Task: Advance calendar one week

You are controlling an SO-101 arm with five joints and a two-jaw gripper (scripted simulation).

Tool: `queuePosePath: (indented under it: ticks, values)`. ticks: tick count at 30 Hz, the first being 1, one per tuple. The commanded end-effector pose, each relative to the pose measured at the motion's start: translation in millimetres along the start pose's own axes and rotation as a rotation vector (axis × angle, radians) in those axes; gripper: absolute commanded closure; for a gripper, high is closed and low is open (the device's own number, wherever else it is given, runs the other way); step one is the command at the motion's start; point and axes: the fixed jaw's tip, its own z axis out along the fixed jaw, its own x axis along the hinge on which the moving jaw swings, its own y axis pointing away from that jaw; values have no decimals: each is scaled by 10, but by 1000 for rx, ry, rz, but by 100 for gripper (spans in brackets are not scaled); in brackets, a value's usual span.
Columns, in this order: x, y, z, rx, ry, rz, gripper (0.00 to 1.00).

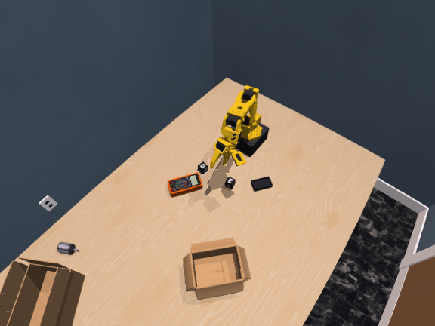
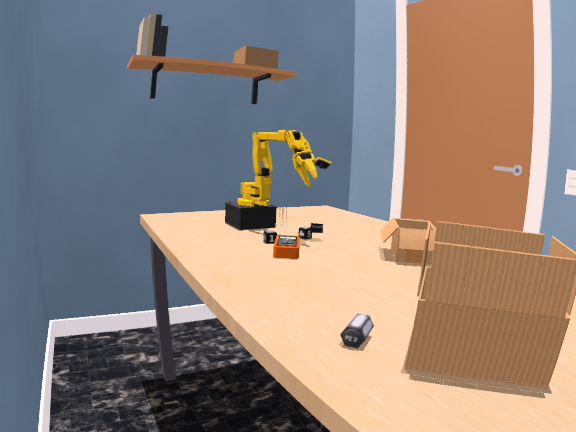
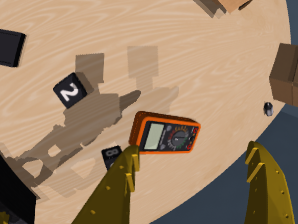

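My gripper is open and empty, high above the table between the arm's base and the cubes. One black cube lies on the table with a white 2 on top; the exterior view shows 4 and 5 on its sides. The other black cube lies beside the multimeter, with 0 on top, 1 on one side and 8 on another; a finger partly hides it in the wrist view. A flat black rectangular thing, seemingly the tray, holds no cube. No month name is readable.
An orange multimeter lies near the 0 cube. An open cardboard box stands farther out. A larger carton and a dark screwdriver-bit-like thing are at the far end.
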Motion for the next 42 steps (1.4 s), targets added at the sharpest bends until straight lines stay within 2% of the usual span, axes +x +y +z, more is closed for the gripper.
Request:
queuePosePath:
  ticks: [1, 7, 9, 10, 24, 26, 28, 33, 42]
  values:
    - [96, -106, 16, 21, 19, 207, 65]
    - [263, -197, 37, 45, 49, 507, 65]
    - [263, -197, 37, 45, 49, 507, 65]
    - [326, -243, 45, 57, 59, 619, 65]
    - [756, -421, 63, 146, 103, 1287, 65]
    - [756, -421, 63, 146, 103, 1287, 65]
    - [822, -451, 64, 162, 106, 1382, 65]
    - [894, -472, 63, 180, 109, 1482, 65]
    - [921, -479, 62, 187, 109, 1519, 65]
